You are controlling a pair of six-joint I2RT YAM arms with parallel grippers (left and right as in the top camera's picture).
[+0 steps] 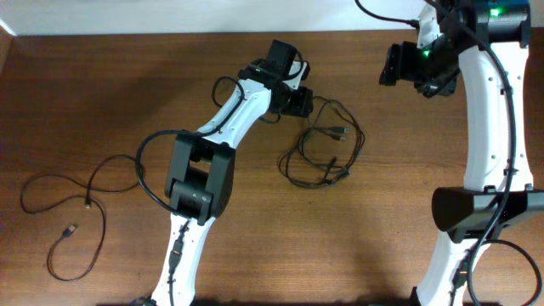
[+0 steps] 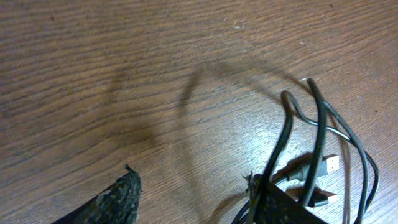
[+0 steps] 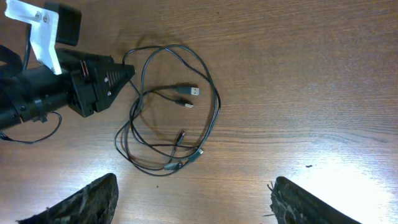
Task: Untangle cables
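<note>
A tangle of thin black cables (image 1: 325,144) with small plugs lies right of the table's centre. It also shows in the right wrist view (image 3: 168,118). My left gripper (image 1: 304,102) is open at the tangle's upper left edge. In the left wrist view (image 2: 191,190) a cable strand lies between its fingers, and other cable strands (image 2: 320,143) run along the outer side of its right finger. One separate cable (image 1: 64,212) lies looped at the far left. My right gripper (image 1: 393,66) is open and empty, held high at the back right (image 3: 193,196).
The left arm (image 1: 204,170) stretches diagonally from the front edge to the table's middle. The right arm's base and link (image 1: 484,170) stand along the right side. The left gripper body shows in the right wrist view (image 3: 93,81). The table is brown wood (image 1: 399,238).
</note>
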